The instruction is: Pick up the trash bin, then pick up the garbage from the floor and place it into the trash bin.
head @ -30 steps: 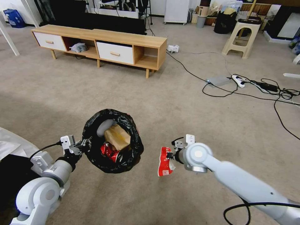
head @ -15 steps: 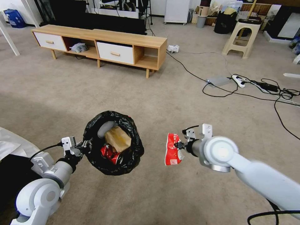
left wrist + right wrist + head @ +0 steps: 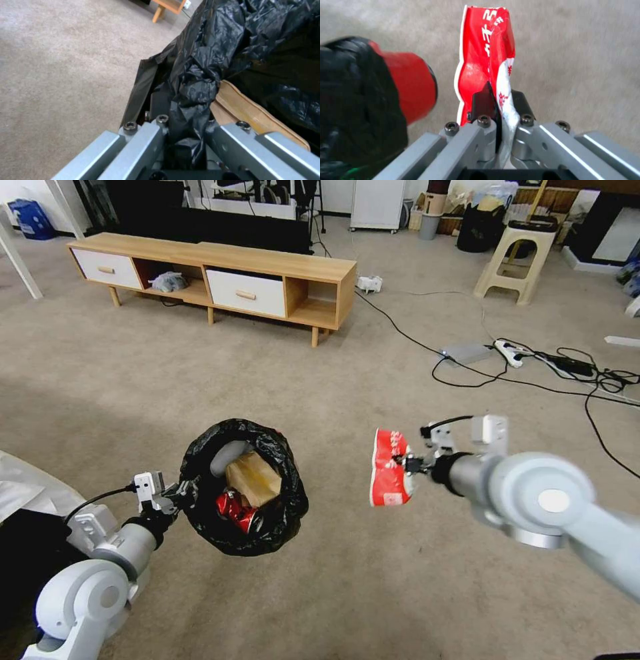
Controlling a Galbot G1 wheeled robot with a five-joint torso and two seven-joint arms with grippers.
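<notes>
1. Left gripper: clenched on the near-left rim of the trash bin, pinching the folded black liner. In the left wrist view the fingers stand on either side of the bunched plastic, with the bin directly beyond them.
2. Trash bin: held clear of the carpet at the robot's left front, its mouth facing up towards the head camera. The black bag is folded over the rim and a grey rounded piece of rubbish lies inside at the far-left side.
3. Bin contents: a crumpled brown paper box lies against the far side; a crushed red can sits just in front of it, touching it. The box edge also shows in the left wrist view, beside the fingers.
4. Right gripper: clamped on a red-white snack wrapper. In the right wrist view the wrapper is nipped between the two dark fingertips and extends straight out past them.
5. Wrapper position: in the air above the carpet, to the right of the bin and apart from it, hanging roughly upright.
6. Surroundings: a low wooden TV cabinet stands farther back on the carpet; cables and a power strip lie on the floor at right.
</notes>
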